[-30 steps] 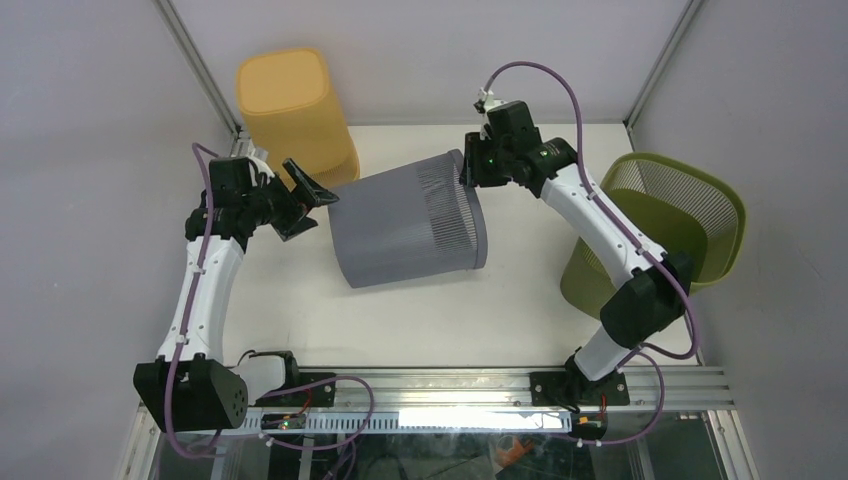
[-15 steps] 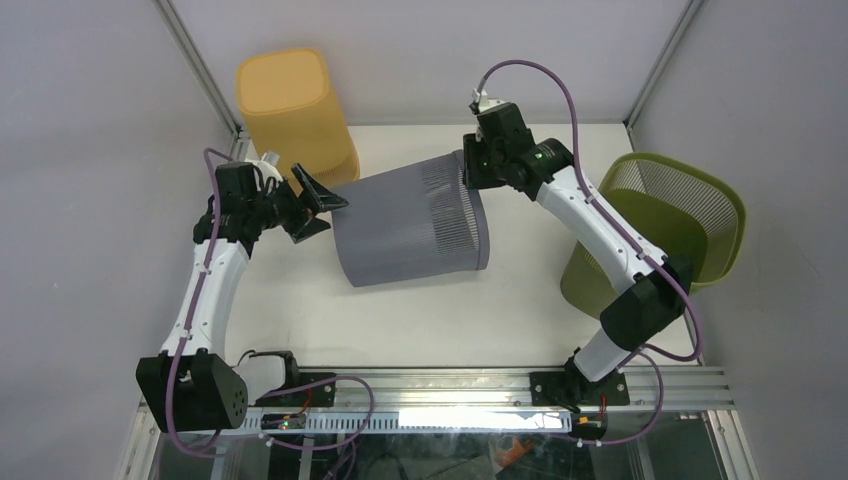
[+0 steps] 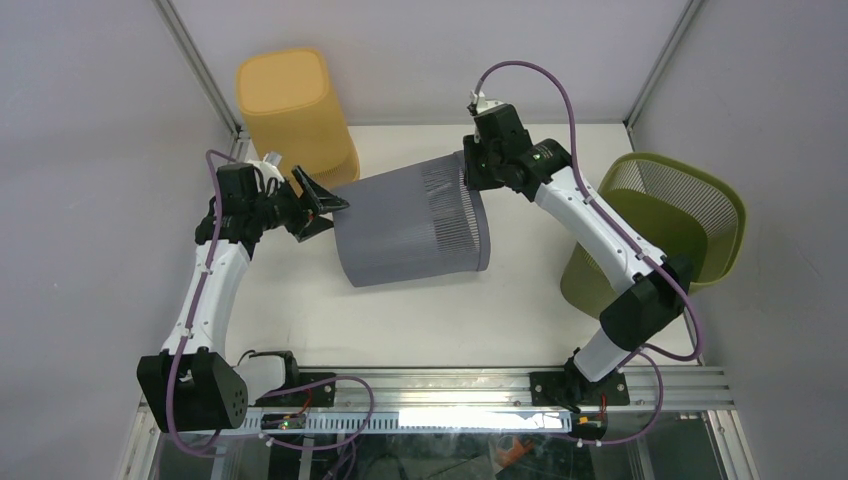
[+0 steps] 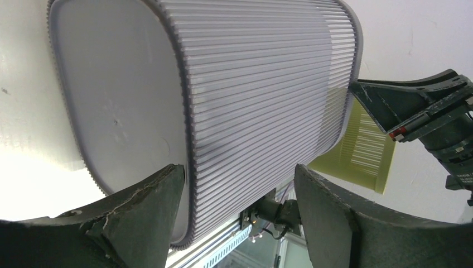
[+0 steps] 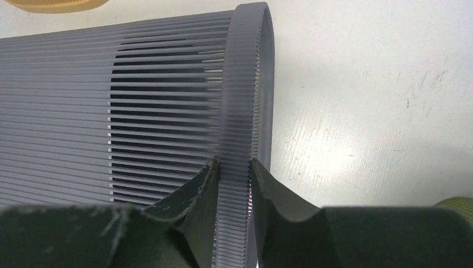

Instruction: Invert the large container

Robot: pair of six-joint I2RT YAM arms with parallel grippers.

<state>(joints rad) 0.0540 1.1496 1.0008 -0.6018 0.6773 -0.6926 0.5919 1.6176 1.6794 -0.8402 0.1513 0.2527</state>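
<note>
The large grey ribbed container [image 3: 405, 225] lies on its side on the table, closed base to the left and open mouth to the right. My right gripper [image 3: 468, 172] is shut on its rim at the far top edge; in the right wrist view the fingers [image 5: 234, 164] pinch the rim band [image 5: 245, 84]. My left gripper [image 3: 322, 207] is open right at the container's base. In the left wrist view its spread fingers [image 4: 239, 170] frame the base's edge and ribbed wall [image 4: 251, 84]. I cannot tell whether they touch it.
A yellow container [image 3: 292, 105] stands upside down at the back left, close behind the left gripper. A green slatted basket [image 3: 670, 225] leans at the right edge, next to the right arm. A metal rail runs along the table's front.
My left gripper has moved right, up to the grey container's base, staying open. The right gripper keeps its hold on the rim with a slight shift.
</note>
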